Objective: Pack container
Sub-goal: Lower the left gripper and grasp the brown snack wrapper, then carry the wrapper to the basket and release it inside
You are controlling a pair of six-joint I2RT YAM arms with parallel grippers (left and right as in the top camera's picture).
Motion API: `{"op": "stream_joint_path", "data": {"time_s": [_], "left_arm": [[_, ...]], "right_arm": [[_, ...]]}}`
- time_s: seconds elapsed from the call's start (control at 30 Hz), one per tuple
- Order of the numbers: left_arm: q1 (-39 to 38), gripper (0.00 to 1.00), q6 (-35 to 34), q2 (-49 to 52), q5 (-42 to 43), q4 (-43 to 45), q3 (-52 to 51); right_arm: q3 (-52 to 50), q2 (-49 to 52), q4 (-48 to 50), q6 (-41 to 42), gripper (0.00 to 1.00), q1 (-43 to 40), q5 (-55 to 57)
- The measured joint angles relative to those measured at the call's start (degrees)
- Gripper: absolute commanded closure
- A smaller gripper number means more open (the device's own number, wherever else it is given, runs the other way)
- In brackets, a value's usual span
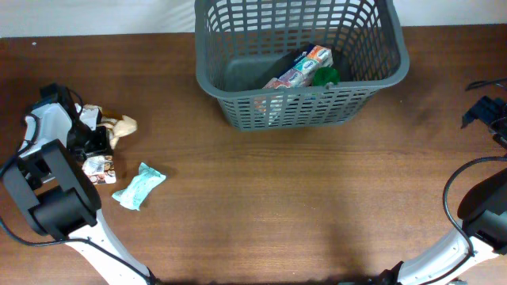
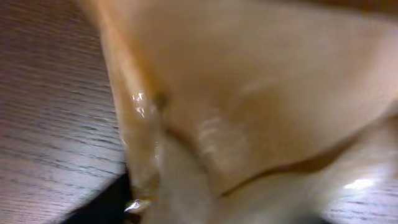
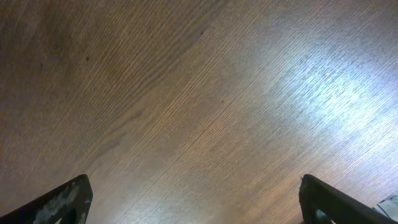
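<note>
The container (image 1: 333, 103), a stiff, light lattice basket at twelve o'clock, looked best taken by its solid rim, while the right gripper (image 3: 193, 191) stood spread over the table (image 1: 277, 206) and the left gripper (image 1: 97, 136), at nine o'clock against a soft tan packet (image 1: 123, 125), kept its jaws hidden.
</note>
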Motion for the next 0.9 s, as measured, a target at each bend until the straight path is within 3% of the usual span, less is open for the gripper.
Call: {"op": "stream_joint_path", "data": {"time_s": [0.2, 0.33, 0.63, 0.77, 0.9], "left_arm": [[-0.5, 0.98, -6.2, 1.4, 0.8, -2.8, 3.7], [-2.1, 0.98, -10.1, 4.2, 1.6, -9.5, 14.4], [-6.5, 0.98, -17.7, 3.5, 5.9, -15.1, 66.8], [-14.3, 0.98, -18.9, -1.4, 6.8, -16.4, 81.2], [-29.5, 0.98, -19.1, -5.6, 9.0, -16.4, 86.6]], "right_arm": [[0.0, 0.0, 0.0, 0.0, 0.01, 0.0, 0.0], [0.0, 0.0, 0.0, 0.0, 0.01, 0.0, 0.0], [0.0, 0.0, 0.0, 0.0, 0.01, 0.0, 0.0], [0.0, 0.0, 0.0, 0.0, 0.01, 0.0, 0.0], [0.0, 0.0, 0.0, 0.0, 0.01, 0.0, 0.0]]}}
